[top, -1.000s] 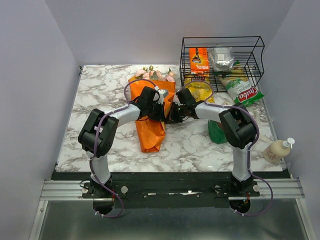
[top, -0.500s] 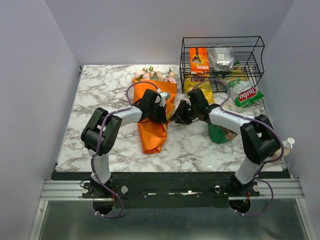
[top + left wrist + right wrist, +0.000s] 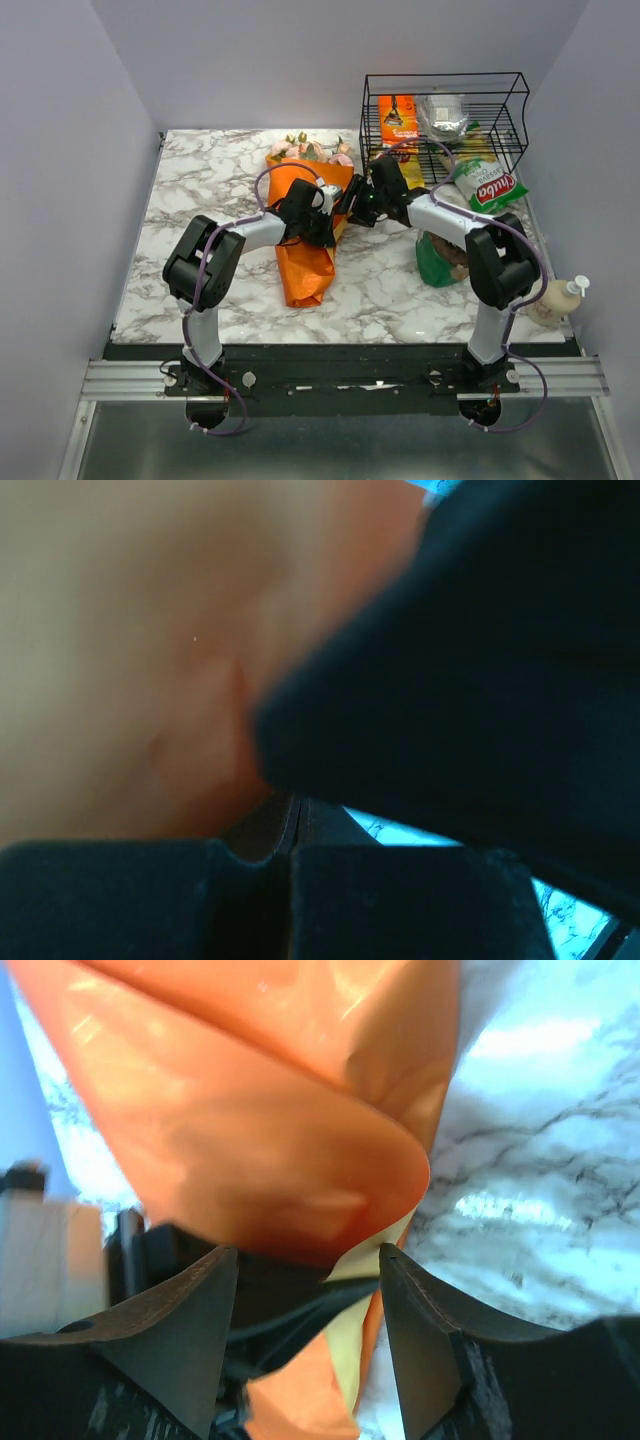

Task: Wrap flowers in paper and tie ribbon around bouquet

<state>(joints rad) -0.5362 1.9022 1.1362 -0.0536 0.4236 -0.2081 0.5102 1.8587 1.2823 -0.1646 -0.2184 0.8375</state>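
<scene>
Finds the bouquet lying mid-bench, flowers toward the far wall, orange paper rolled round the stems. Shows the left claw closed tight at the waist, cannot tell if pinching paper. Shows the right claw spread wide about a loose fold. Risks the wrap springing open with that fold unheld, or creasing under the pressing claw. Sees no ribbon clearly. Reads red lettering like "Chula" on a snack bag by the wire basket; finds other labels too small.
</scene>
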